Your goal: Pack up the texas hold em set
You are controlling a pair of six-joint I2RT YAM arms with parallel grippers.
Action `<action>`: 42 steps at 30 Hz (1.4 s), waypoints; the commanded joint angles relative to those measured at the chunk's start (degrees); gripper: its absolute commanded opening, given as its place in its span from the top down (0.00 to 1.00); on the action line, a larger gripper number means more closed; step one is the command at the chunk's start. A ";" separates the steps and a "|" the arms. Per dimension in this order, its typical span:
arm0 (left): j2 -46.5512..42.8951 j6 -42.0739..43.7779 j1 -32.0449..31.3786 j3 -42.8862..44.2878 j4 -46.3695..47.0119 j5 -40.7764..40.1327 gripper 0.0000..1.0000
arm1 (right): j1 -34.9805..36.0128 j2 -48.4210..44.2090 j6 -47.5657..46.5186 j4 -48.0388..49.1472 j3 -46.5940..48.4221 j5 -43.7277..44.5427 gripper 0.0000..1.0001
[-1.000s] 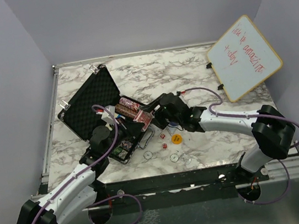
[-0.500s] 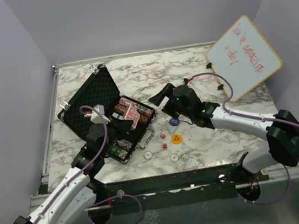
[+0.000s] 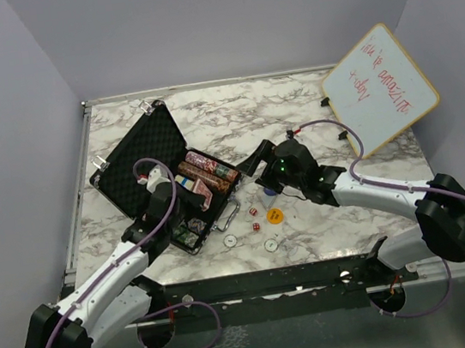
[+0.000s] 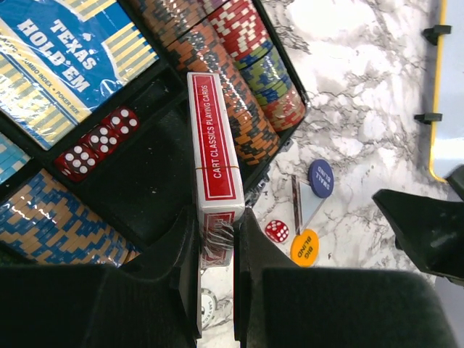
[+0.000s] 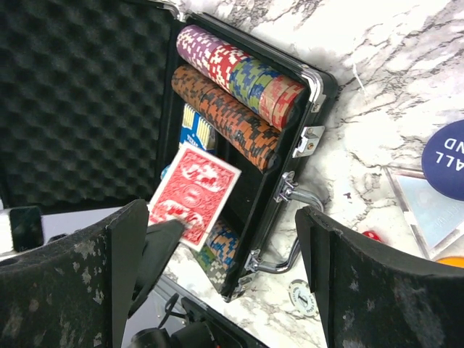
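Retreated right pincer gapes empty; left pincer pinches red deck, seemingly over open case.

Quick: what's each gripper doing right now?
Left gripper: closed on the red boxed deck of playing cards.
Right gripper: open, holding nothing.

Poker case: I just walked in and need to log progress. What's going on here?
The left gripper is shut on the red deck, holding it on edge over an empty slot of the open case. Already inside are chip stacks, the blue deck and dice. The right gripper hangs open beside the case, holding nothing. Two dice and the buttons lie outside on the table.
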 commanded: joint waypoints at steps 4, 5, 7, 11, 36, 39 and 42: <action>6.21 -3.04 6.17 -0.78 7.72 12.09 1.00 | -0.81 -0.97 -0.36 1.99 -0.83 -2.64 0.12; 7.01 -3.35 7.37 -1.30 8.69 14.81 1.00 | -0.88 -1.03 -0.26 2.06 -0.90 -2.58 0.12; 8.05 -4.69 9.34 -2.61 11.91 19.74 1.00 | -0.94 -1.16 -0.28 1.94 -1.05 -2.41 0.12; 9.24 -7.37 11.41 -4.18 15.43 26.48 1.00 | -1.07 -1.26 -0.30 1.90 -0.96 -1.98 0.12; 6.59 -4.77 11.90 1.30 0.05 19.92 0.27 | -1.28 -1.42 1.03 2.33 -2.22 -1.99 0.14; 5.61 -2.74 11.89 2.85 -3.89 17.12 0.26 | -1.42 -2.12 1.27 3.08 -3.13 -1.80 0.15; 5.03 -2.22 11.90 2.77 -5.07 16.08 0.26 | -1.47 -2.31 1.11 2.94 -2.98 -1.71 0.15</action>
